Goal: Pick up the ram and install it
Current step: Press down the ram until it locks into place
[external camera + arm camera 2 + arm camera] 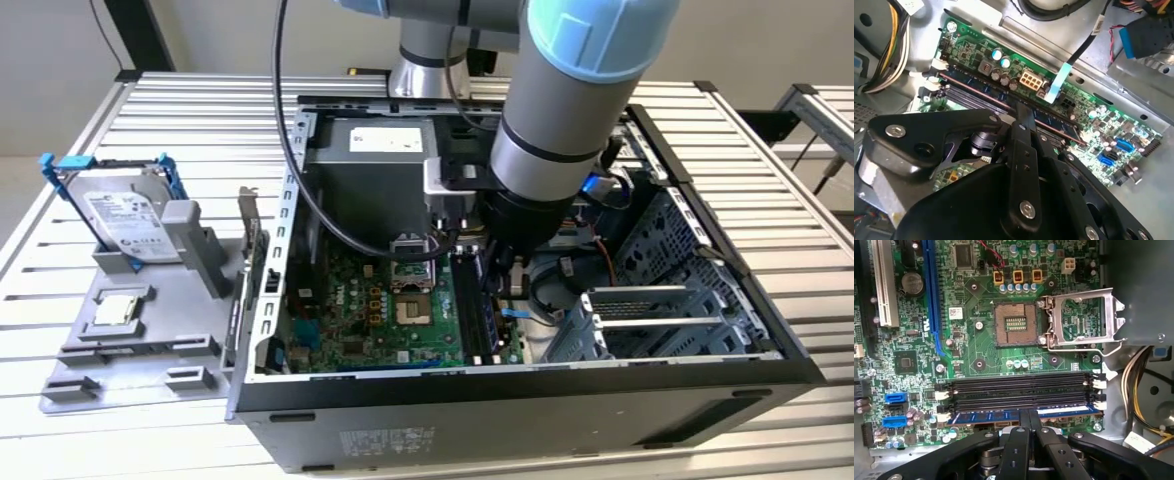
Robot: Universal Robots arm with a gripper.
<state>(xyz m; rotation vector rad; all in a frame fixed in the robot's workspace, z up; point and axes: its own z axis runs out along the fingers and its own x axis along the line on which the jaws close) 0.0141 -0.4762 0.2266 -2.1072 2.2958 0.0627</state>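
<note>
The ram point(989, 416) is a long blue stick lying along the outermost memory slot of the green motherboard point(974, 347), beside three empty black slots point(1019, 387). My gripper point(1029, 419) reaches down into the open computer case point(534, 390), its two black fingers point(1020, 427) pressed together on the stick's middle. In the second wrist view the ram point(1054, 121) shows edge-on in its slot, with one finger point(1024, 125) against it. In the exterior view the gripper point(502, 280) is deep in the case over the slots, and a blue sliver of the ram point(493, 322) shows below it.
An open processor socket point(1011, 323) with its raised metal frame point(1081, 315) lies beside the slots. Cables point(884, 55) and a drive cage point(667, 315) crowd the case. On the exterior view's left, a grey fixture point(134, 370) holds a hard drive point(127, 215) and a processor chip point(118, 310).
</note>
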